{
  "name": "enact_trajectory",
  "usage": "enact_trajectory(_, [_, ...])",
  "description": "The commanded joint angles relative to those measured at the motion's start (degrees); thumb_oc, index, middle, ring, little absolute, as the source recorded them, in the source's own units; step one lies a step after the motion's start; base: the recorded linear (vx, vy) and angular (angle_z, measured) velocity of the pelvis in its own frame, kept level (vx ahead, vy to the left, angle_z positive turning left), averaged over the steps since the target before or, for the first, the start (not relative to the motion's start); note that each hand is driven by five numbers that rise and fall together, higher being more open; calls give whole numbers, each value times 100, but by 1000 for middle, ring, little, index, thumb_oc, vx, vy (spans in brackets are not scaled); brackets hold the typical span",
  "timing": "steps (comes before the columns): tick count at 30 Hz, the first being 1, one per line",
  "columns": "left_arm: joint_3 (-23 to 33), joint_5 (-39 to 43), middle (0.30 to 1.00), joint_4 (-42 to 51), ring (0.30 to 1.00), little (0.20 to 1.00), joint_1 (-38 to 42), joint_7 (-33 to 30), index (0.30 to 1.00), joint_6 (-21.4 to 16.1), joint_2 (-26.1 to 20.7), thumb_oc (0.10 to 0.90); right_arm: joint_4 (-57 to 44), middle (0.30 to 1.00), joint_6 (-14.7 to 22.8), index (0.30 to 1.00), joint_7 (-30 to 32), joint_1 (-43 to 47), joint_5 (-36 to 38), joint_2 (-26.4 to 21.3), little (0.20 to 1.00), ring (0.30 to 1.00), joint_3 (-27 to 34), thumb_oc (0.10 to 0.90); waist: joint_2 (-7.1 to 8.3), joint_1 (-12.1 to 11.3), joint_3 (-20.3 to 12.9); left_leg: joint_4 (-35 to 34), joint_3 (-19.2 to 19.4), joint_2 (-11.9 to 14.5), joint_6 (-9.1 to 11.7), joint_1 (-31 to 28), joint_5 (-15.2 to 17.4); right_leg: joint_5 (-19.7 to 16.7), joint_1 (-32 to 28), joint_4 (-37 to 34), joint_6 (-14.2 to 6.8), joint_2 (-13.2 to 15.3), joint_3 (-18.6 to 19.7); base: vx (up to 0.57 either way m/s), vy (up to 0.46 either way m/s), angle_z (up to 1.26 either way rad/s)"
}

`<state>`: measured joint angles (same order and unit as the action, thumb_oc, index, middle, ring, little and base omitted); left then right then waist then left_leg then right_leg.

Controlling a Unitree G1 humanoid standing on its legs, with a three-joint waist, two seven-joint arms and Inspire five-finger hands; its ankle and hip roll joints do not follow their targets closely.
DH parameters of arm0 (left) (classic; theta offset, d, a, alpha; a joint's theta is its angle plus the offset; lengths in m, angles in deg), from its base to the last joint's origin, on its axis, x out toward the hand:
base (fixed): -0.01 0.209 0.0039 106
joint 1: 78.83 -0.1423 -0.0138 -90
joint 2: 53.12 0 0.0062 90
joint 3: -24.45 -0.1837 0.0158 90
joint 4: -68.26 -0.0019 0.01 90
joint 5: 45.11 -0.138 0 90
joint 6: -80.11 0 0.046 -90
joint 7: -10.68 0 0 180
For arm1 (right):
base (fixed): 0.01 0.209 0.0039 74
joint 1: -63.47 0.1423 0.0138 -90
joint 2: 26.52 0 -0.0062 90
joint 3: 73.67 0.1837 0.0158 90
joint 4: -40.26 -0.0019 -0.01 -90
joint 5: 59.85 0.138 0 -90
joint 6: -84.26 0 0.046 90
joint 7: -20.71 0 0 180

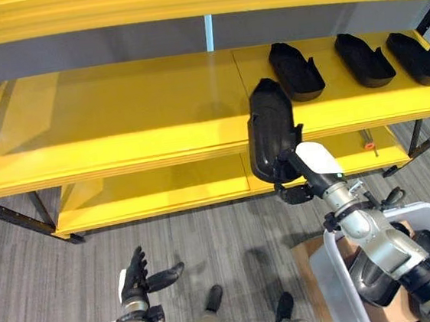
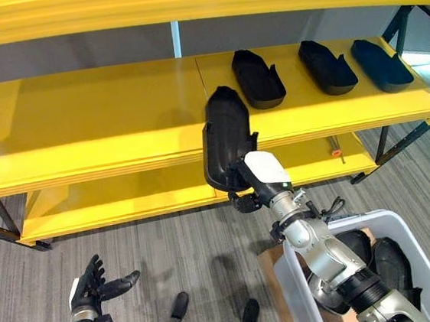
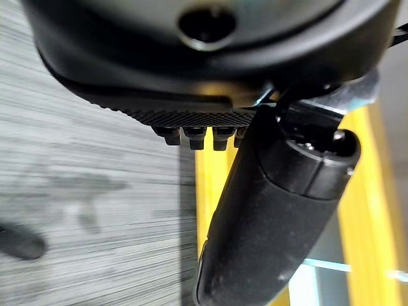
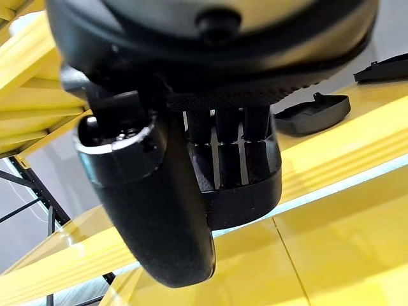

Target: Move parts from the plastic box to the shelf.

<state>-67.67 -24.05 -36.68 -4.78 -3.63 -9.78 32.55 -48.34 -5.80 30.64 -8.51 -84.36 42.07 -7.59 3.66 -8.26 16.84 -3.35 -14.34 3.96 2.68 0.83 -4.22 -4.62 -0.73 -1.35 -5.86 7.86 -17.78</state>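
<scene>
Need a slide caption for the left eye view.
Right hand lifts a black part toward the yellow shelf, beside three parts already placed; left hand idle.

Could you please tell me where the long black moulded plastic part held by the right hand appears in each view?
Left eye view: black part, centre-right, over the yellow shelf edge.
Right eye view: centre.
Right wrist view: behind the right hand's fingers.
Left wrist view: yellow shelf alone.
Shared landmark: yellow shelf.

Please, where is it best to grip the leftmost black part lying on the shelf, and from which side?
Probably across its narrow width near the middle, coming from the front edge of the shelf. That black part lies flat and long, pointing front to back, with open shelf on its left. The right hand already holds another part.
</scene>
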Motion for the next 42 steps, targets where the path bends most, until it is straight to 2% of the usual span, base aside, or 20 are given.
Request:
enact_trajectory(1, [3, -174, 1000, 473, 1000, 1000, 243, -55, 1000, -379, -274, 900, -517, 300, 379, 300, 386, 1108, 146, -274, 300, 300, 278, 400, 58, -49, -514, 7, 209, -79, -159, -722, 903, -5, 646, 555, -368, 450, -47, 170, -211, 15])
enact_trajectory(5, [-133, -107, 1000, 542, 1000, 1000, 346, -61, 1000, -386, -330, 900, -489, 300, 389, 300, 413, 1374, 263, -449, 300, 300, 175, 400, 41, -37, -576, -96, 138, 206, -3, -684, 787, 201, 580, 576, -268, 299, -214, 130, -154, 22])
enact_trajectory(10, [-209, -64, 1000, 546, 1000, 1000, 365, -38, 1000, -398, -330, 900, -512, 300, 424, 300, 418, 1657, 362, -595, 300, 300, 43, 400, 39, -57, -619, -161, 113, 417, 138, -576, 649, 324, 529, 487, -168, 141, -311, 98, -150, 20])
enact_trajectory(13, [-234, -32, 1000, 545, 1000, 1000, 382, -27, 1000, -390, -340, 900, -534, 300, 454, 300, 434, 1858, 413, -696, 300, 300, -59, 400, 65, -63, -612, -95, 76, 572, 297, -392, 534, 437, 430, 290, -26, -73, -282, 71, -152, 28])
enact_trajectory(14, [-221, -34, 1000, 536, 1000, 1000, 391, -18, 1000, -392, -356, 900, -532, 300, 474, 300, 428, 1927, 438, -730, 300, 300, -99, 400, 95, -69, -564, 499, 129, 553, 339, -167, 499, 479, 365, 221, 51, -134, -191, 95, -199, 40])
enact_trajectory(15, [-197, 18, 1000, 562, 1000, 1000, 399, 8, 1000, -401, -344, 900, -548, 300, 491, 300, 477, 2008, 470, -752, 300, 300, -134, 400, 113, -210, -392, 1439, 169, 364, 414, 229, 201, 553, 142, 113, 180, -184, -173, 31, -88, 27])
enact_trajectory(16, [-196, 19, 1000, 564, 1000, 1000, 408, 8, 1000, -398, -348, 900, -544, 300, 493, 300, 478, 2016, 472, -754, 300, 300, -130, 400, 116, -186, -377, 1545, 135, 333, 407, 292, 231, 541, 134, 99, 175, -169, -198, -26, -73, 27])
enact_trajectory(17, [-219, 41, 1000, 587, 1000, 1000, 450, 15, 1000, -398, -348, 900, -542, 300, 495, 300, 493, 2072, 499, -761, 300, 300, -146, 400, 121, -280, -194, 2226, 101, 178, 394, 612, 42, 561, -8, 72, 245, -159, -255, -53, -50, 44])
enact_trajectory(19, [-228, 69, 1000, 653, 1000, 1000, 469, 33, 1000, -398, -363, 900, -522, 300, 461, 300, 522, 2116, 474, -783, 300, 300, -147, 400, 124, -355, -33, 2449, 215, 49, 314, 1043, -82, 645, -127, 28, 275, -119, -408, 17, -48, 63])
enact_trajectory(20, [-223, 64, 1000, 685, 1000, 1000, 466, 71, 1000, -354, -377, 900, -504, 300, 426, 300, 536, 1976, 482, -887, 300, 300, -30, 400, 172, -371, -39, 1600, 769, 326, 247, 1392, 4, 736, -263, -38, 209, -86, -567, 194, -5, 59])
enact_trajectory(22, [-242, 29, 1000, 677, 1000, 1000, 466, 82, 1000, -342, -393, 900, -511, 300, 418, 300, 545, 1859, 483, -878, 300, 300, 46, 400, 194, -396, -43, 1269, 884, 452, 266, 1557, -229, 748, -302, -60, 175, -99, -590, 163, 17, 57])
enact_trajectory(23, [-254, -33, 1000, 648, 1000, 1000, 505, 88, 1000, -325, -426, 900, -518, 300, 413, 300, 564, 1771, 479, -865, 300, 300, 102, 400, 181, -374, -80, 906, 1028, 641, 357, 1669, -481, 845, -395, -84, 132, -140, -559, 103, 92, 48])
enact_trajectory(24, [-295, -97, 1000, 628, 1000, 1000, 527, 94, 1000, -315, -443, 900, -532, 300, 400, 300, 600, 1637, 451, -870, 300, 300, 193, 400, 158, -390, -102, 614, 1259, 689, 374, 1825, -721, 836, -437, -83, 128, -115, -649, 238, 148, 38])
enact_trajectory(25, [-300, -108, 1000, 620, 1000, 1000, 507, 94, 1000, -316, -456, 900, -562, 300, 385, 300, 590, 1557, 403, -853, 300, 300, 227, 400, 161, -451, -162, 656, 1169, 709, 405, 1787, -758, 858, -499, -88, 99, -91, -586, 206, 214, 36])
enact_trajectory(26, [-257, -84, 1000, 607, 1000, 1000, 469, 112, 1000, -319, -453, 900, -599, 300, 382, 300, 531, 1516, 361, -809, 300, 300, 211, 400, 172, -454, -256, 594, 1215, 736, 362, 1558, -560, 917, -555, -65, 63, -78, -517, 286, 220, 28])
enact_trajectory(28, [-231, -80, 1000, 553, 1000, 1000, 491, 103, 1000, -319, -468, 900, -559, 300, 372, 300, 489, 1448, 270, -638, 300, 300, 208, 400, 231, -443, -413, 462, 1382, 714, 349, 1319, -528, 915, -660, -51, -10, -5, -473, 273, 217, -42])
enact_trajectory(30, [-200, -64, 1000, 583, 1000, 1000, 468, 115, 1000, -331, -536, 900, -606, 300, 358, 300, 442, 1338, 227, -433, 300, 300, 232, 400, 326, -488, -485, 607, 1531, 564, 217, 1141, -248, 855, -733, 43, -138, 228, -412, 257, 288, -71])
enact_trajectory(36, [-133, -52, 1000, 690, 1000, 1000, 460, 56, 1000, -318, -660, 900, -519, 300, 267, 300, 413, 1418, 183, -157, 300, 300, 169, 400, 458, -534, -492, 806, 1778, 373, 17, 1063, 95, 605, -693, 139, -356, 564, -360, 156, 213, -24])
enact_trajectory(37, [-104, -48, 1000, 678, 1000, 1000, 473, 8, 1000, -319, -691, 900, -502, 300, 241, 300, 419, 1487, 182, -101, 300, 300, 136, 400, 505, -554, -483, 934, 1799, 278, -63, 1126, 254, 490, -610, 147, -430, 669, -307, 89, 167, -24])
enact_trajectory(42, [-82, -26, 1000, 692, 1000, 1000, 474, -60, 1000, -324, -698, 900, -440, 300, 200, 300, 408, 1646, 141, 1, 300, 300, 38, 400, 561, -588, -434, 1128, 1840, 126, -214, 1174, 516, 216, -475, 246, -542, 864, -258, 73, 144, -10])
